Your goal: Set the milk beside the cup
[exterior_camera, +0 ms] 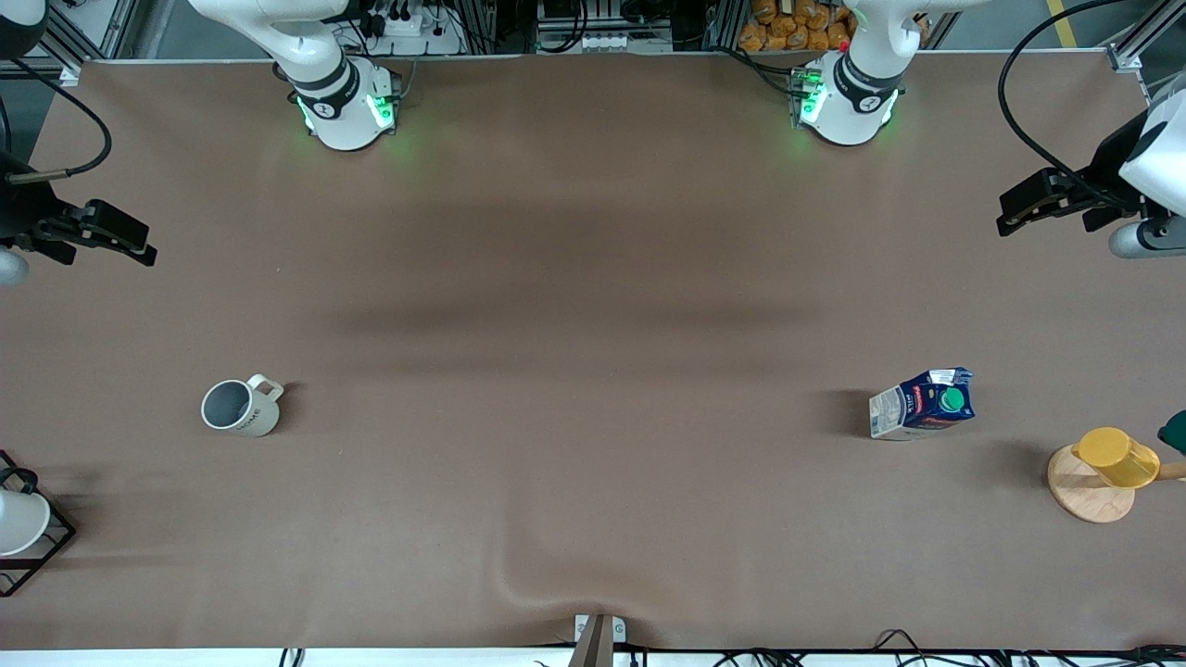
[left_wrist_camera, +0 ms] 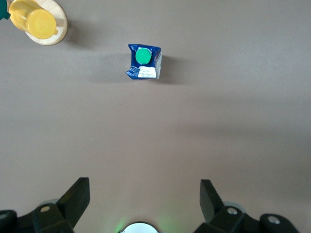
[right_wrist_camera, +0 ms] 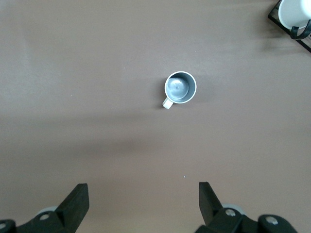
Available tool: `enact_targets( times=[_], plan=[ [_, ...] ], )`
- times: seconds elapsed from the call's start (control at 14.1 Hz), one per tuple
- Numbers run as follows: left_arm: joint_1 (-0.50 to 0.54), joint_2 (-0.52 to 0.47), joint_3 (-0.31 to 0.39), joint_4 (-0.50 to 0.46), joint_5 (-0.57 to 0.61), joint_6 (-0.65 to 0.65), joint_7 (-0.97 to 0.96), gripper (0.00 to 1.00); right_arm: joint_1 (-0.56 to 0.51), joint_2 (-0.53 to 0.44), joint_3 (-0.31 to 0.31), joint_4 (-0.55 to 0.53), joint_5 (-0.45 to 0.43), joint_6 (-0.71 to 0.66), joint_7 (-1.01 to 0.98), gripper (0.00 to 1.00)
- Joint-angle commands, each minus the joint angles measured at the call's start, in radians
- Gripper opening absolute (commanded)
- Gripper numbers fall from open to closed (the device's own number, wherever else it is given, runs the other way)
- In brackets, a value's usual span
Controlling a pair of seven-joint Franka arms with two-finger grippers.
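Note:
The milk (exterior_camera: pixel 924 403), a dark blue carton with a green cap, stands upright toward the left arm's end of the table. It also shows in the left wrist view (left_wrist_camera: pixel 144 62). The cup (exterior_camera: pixel 239 407), a cream-white mug with a grey inside, stands upright toward the right arm's end. It also shows in the right wrist view (right_wrist_camera: pixel 180 88). My left gripper (exterior_camera: pixel 1010 215) hangs open and empty high over the table's left-arm end (left_wrist_camera: pixel 144 187). My right gripper (exterior_camera: pixel 139 243) hangs open and empty high over the right-arm end (right_wrist_camera: pixel 143 190). Both arms wait.
A yellow cup on a wooden stand (exterior_camera: pixel 1112 460) stands beside the milk, closer to the table's end, and shows in the left wrist view (left_wrist_camera: pixel 38 22). A white cup in a black wire rack (exterior_camera: pixel 18 523) sits near the mug (right_wrist_camera: pixel 296 12). The brown cloth (exterior_camera: pixel 593 371) has a fold at the front edge.

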Motion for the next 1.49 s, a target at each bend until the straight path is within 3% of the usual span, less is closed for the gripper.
enact_targets(
  times=[0.0, 0.36, 0.64, 0.71, 0.78, 1.07, 1.42],
  plan=[
    [0.008, -0.015, -0.002, 0.003, -0.008, -0.011, 0.018, 1.0, 0.006, 0.01, -0.007, 0.004, 0.015, 0.0, 0.006, 1.0],
    [0.009, 0.06, 0.004, 0.004, -0.011, 0.009, 0.029, 1.0, 0.003, 0.025, -0.007, 0.001, 0.018, 0.003, 0.006, 1.0],
    [-0.004, 0.21, 0.001, -0.002, 0.027, 0.228, 0.016, 1.0, -0.038, 0.095, -0.011, -0.004, 0.023, 0.014, -0.022, 1.0],
    [-0.012, 0.254, -0.004, 0.0, 0.091, 0.277, 0.016, 1.0, -0.04, 0.12, -0.013, -0.004, 0.021, 0.023, -0.022, 1.0],
    [-0.018, 0.285, -0.004, 0.0, 0.139, 0.329, 0.016, 1.0, -0.045, 0.144, -0.014, -0.005, 0.02, 0.043, -0.023, 1.0],
    [-0.015, 0.417, -0.001, 0.004, 0.129, 0.423, 0.007, 1.0, -0.143, 0.272, -0.013, -0.042, 0.021, 0.199, -0.211, 1.0],
    [-0.015, 0.483, -0.001, -0.005, 0.138, 0.458, -0.022, 1.0, -0.174, 0.431, -0.013, -0.042, 0.021, 0.354, -0.224, 1.0]
  ],
)
